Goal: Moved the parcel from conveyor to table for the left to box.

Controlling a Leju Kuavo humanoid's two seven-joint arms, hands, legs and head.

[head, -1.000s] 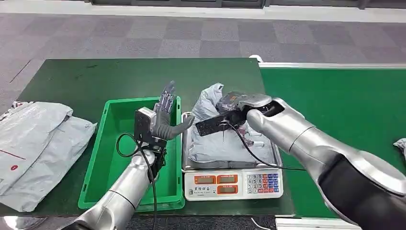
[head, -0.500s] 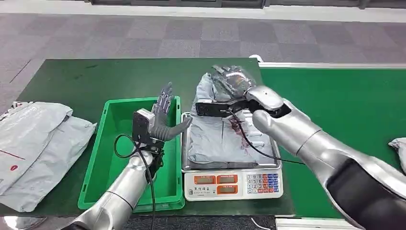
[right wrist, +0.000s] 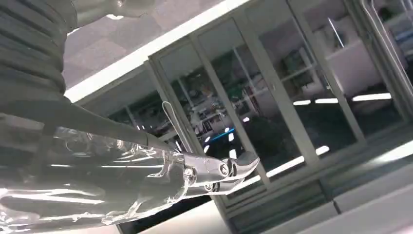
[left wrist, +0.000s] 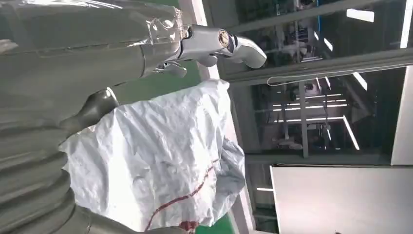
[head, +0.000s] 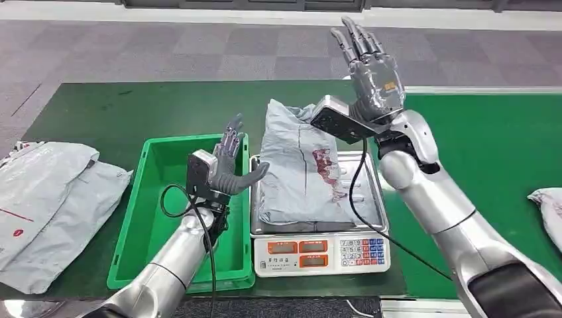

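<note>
Parcel: a grey plastic mailer bag with red print (head: 301,169) lies on the steel pan of the weighing scale (head: 321,255), its far end bunched up and overhanging the pan's back edge; in the left wrist view the same crinkled bag (left wrist: 160,161) sits just beyond the thumb
Parcel and fingers: neither hand touches it; the left thumb tip points at its near left edge with a small gap, and the right hand is well above its far right corner
Right hand: raised high over the back of the scale (head: 371,66), palm upright, fingers spread wide and straight, holding nothing
Left hand: upright over the right wall of the green crate (head: 228,162), fingers extended and apart, thumb stuck out toward the scale, holding nothing; the left wrist view shows a finger (left wrist: 214,41) stretched out straight
Scale: stands on the dark green table (head: 99,112) between the crate and the conveyor, red displays and keypad facing the robot
Green crate: a green plastic bin (head: 156,218) just left of the scale, touching or nearly touching its side
Conveyor: bright green belt (head: 490,139) to the right of the table, with another grey bag (head: 549,209) at the picture's right edge
Other bags: grey mailers (head: 53,199) piled at the table's left end
</note>
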